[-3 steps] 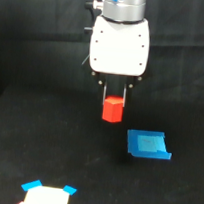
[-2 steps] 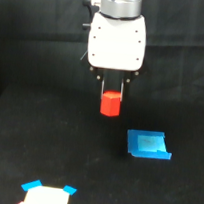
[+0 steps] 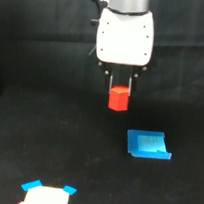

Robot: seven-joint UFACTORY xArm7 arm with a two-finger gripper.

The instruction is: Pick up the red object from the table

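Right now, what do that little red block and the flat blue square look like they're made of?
The red object, held between the gripper fingers, looks like solid plastic or painted wood: even red-orange colour, crisp facets, dull sheen. The flat blue square piece on the table looks like strips of masking tape stuck to the table, uniformly bright blue with a lighter centre. The blurred image leaves both uncertain.

The arm comes down from the top of the exterior view, and only its last part is visible: a grey wrist ring and, under it, a wide white housing with rounded corners. The tool (image 3: 120,90) points straight down. Its two thin dark fingers (image 3: 111,83) hang vertical and parallel below the housing, closed on the red object (image 3: 119,98), which is clear above the desk (image 3: 45,150).
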